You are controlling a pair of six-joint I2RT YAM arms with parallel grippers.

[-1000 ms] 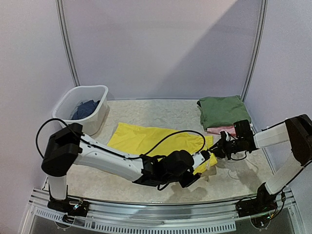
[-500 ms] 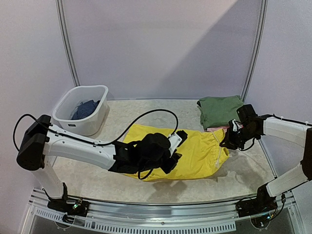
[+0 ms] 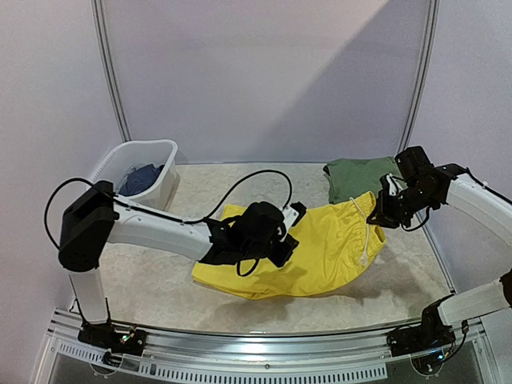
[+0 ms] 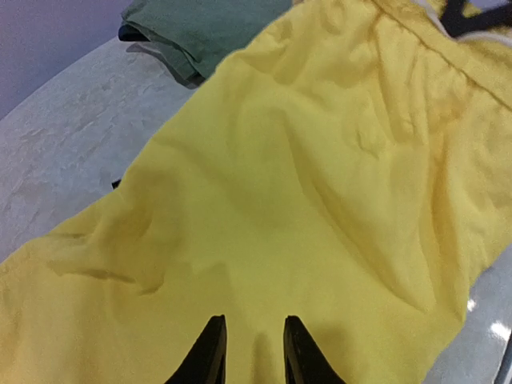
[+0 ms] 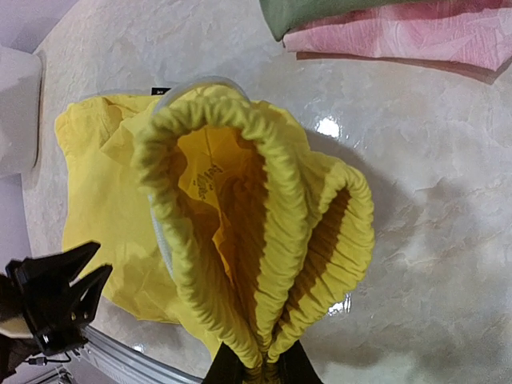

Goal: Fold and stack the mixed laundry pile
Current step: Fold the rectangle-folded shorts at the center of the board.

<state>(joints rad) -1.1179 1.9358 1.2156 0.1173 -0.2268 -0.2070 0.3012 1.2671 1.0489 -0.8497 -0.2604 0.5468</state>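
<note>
The bright yellow drawstring shorts (image 3: 324,250) hang from my right gripper, their left part resting on the table. My left gripper (image 3: 282,232) is empty and part open above the cloth; in the left wrist view its narrow jaws (image 4: 252,340) stand apart with the yellow cloth (image 4: 320,176) beyond them. My right gripper (image 3: 378,214) is shut on the gathered elastic waistband (image 5: 240,200), with its fingertips (image 5: 260,370) mostly hidden by cloth. The folded olive-green top (image 3: 360,178) lies at the back right on the folded pink garment (image 5: 416,36). The dark blue garment (image 3: 142,178) lies in the basket.
The white slotted basket (image 3: 148,204) stands at the back left. The left arm's black cable (image 3: 256,178) loops above the table's middle. The green stack also shows in the left wrist view (image 4: 208,28). Purple walls close the back and sides.
Both grippers have risen and moved toward the back, and the waistband end of the shorts has lifted off the table. The left gripper moved from the front right to the middle; the right moved up toward the stack.
</note>
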